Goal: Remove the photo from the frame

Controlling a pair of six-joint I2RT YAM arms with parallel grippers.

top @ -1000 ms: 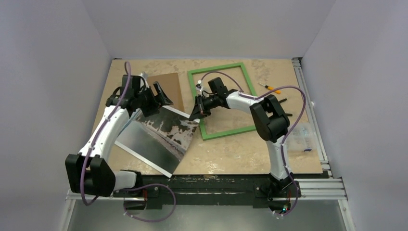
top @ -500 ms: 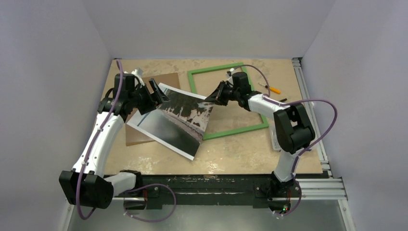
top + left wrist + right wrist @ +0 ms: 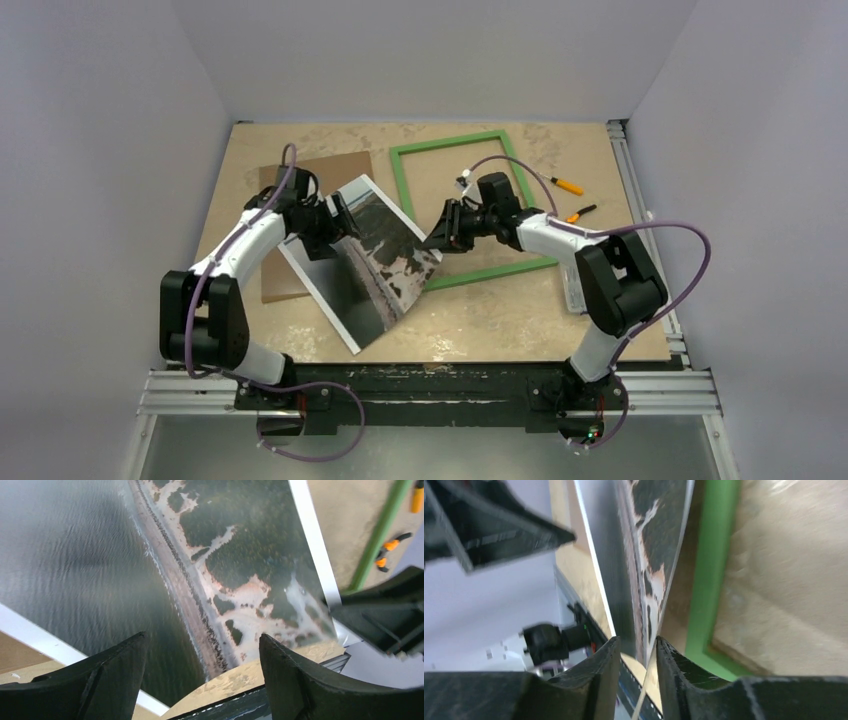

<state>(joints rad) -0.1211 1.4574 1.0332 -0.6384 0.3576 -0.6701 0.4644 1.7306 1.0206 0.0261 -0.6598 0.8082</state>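
Release step. The photo (image 3: 365, 262) rests only partly on the counter (image 3: 500, 320), out of the frame (image 3: 450, 141), its corner between my right claw's (image 3: 636, 647) slightly parted jaws. The left claw (image 3: 202, 645) gapes above it. Next I close the right claw again.

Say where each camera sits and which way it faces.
Top external: above, behind the bases, facing down at the table; both arms show.
Left wrist: on the left arm, facing down onto the photo; its fingers show.
Right wrist: on the right arm, along the photo's edge between its fingers.
All show the photo and frame.
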